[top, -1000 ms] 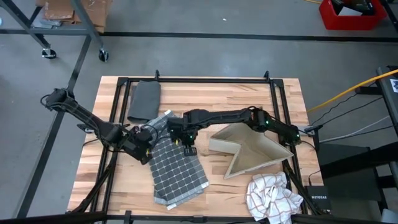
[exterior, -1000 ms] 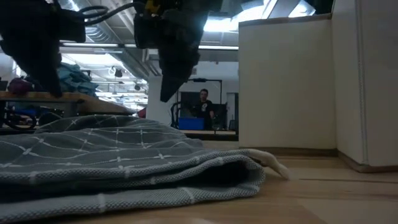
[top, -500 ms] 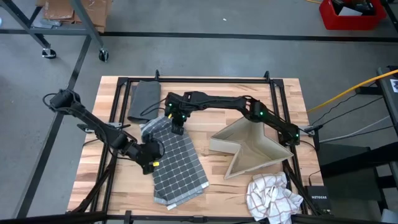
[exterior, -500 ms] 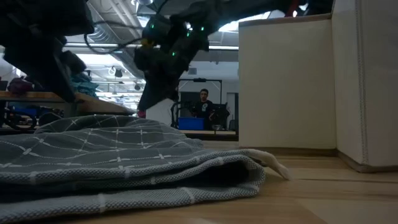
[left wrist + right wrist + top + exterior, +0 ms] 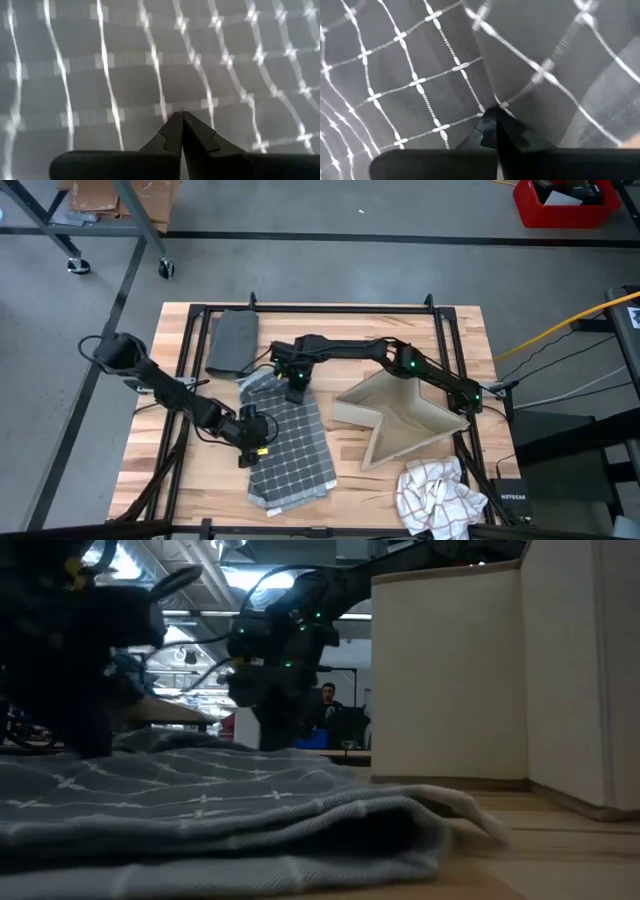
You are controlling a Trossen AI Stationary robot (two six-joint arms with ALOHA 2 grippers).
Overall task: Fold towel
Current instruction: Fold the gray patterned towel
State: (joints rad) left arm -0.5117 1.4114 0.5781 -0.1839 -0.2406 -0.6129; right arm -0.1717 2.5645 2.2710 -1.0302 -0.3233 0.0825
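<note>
A: Where's the towel (image 5: 287,445)?

B: Flat on the wooden tabletop (image 5: 350,340), left of centre. Grey, with a white grid. Long side angled, far end bunched and folded over itself. Layered at the near edge in the low view (image 5: 230,830).

A: And the left tool (image 5: 262,448)?

B: Down at the towel's left edge, about halfway along. Fingers pressed tight together, tips meeting in a point (image 5: 180,122) right over the cloth. Nothing visibly pinched between them; touching the fabric or just above it, hard to say.

A: Right tool (image 5: 296,385)?

B: At the towel's far end, by the bunched fold. Also closed, fingertips together (image 5: 495,122), aimed at a crease where one layer overlaps another. No cloth seen clamped.

A: Anything else on the tabletop?

B: Dark grey folded cloth (image 5: 233,342) at the far left corner, just beyond the towel's far end. Open cardboard box (image 5: 400,420) to the right, just beside the towel's right edge; shows as a tall pale wall in the low view (image 5: 450,680). White checked rag (image 5: 438,495) crumpled at the near right corner.

A: Beyond the tabletop?

B: Red bin (image 5: 565,202) on the floor at far right, yellow cable (image 5: 560,325) near the right side. A person (image 5: 326,710) far back in the room, seen low between the arm and the box.
</note>
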